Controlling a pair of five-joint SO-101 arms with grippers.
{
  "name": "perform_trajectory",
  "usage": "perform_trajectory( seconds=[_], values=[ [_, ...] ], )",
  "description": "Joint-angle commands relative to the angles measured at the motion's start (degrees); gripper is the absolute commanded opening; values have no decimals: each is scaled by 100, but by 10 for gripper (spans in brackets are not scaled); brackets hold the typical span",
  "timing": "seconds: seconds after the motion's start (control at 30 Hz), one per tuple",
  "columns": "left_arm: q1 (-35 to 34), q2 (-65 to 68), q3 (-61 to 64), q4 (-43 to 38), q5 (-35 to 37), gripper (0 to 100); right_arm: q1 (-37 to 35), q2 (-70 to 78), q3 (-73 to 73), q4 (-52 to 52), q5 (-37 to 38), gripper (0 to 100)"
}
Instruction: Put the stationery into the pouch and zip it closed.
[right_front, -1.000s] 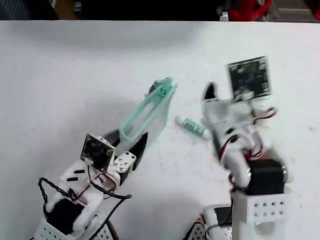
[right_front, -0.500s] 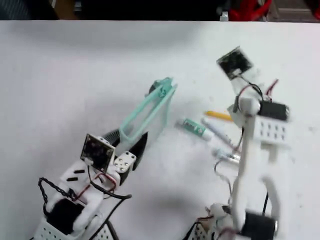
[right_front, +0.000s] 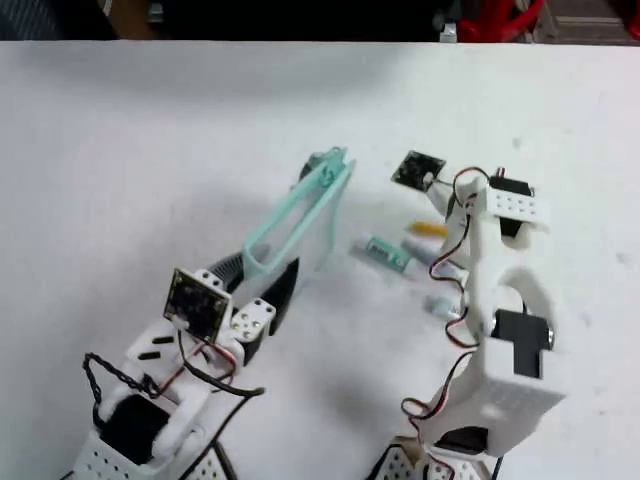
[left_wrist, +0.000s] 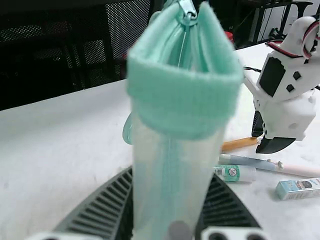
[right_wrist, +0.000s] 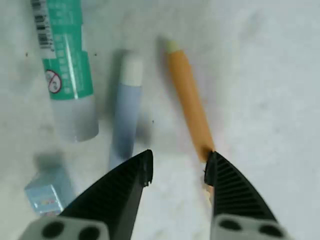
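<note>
Your left jaws are clamped on the teal pouch (right_front: 295, 215), standing it on edge on the table (right_front: 150, 120). Meanwhile your right jaws hang open over the orange pencil (right_wrist: 189, 95) and blue pen (right_wrist: 125, 107), just right of the pouch.

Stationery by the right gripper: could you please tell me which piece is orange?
The pencil, beside the pale blue pen; the glue stick is green and white, and the small box is light blue.

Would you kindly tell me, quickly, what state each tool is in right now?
Left tool: closed, holding the pouch.
Right tool: open, holding nothing.
</note>
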Motion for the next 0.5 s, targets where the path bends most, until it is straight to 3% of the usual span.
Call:
perform_trajectory(
  seconds=[0.0, 0.13, 0.27, 0.47],
  values=[
    [-4, 22, -9, -158, 53, 137, -163, 127, -255, -163, 88, 166],
    [-4, 22, -9, -158, 53, 138, -374, 312, -255, -303, 88, 158],
    [-4, 22, -9, -149, 53, 138, -505, 409, -255, -488, 62, 3],
    [13, 22, -9, -149, 53, 137, -382, 215, -246, -453, 35, 18]
  ],
)
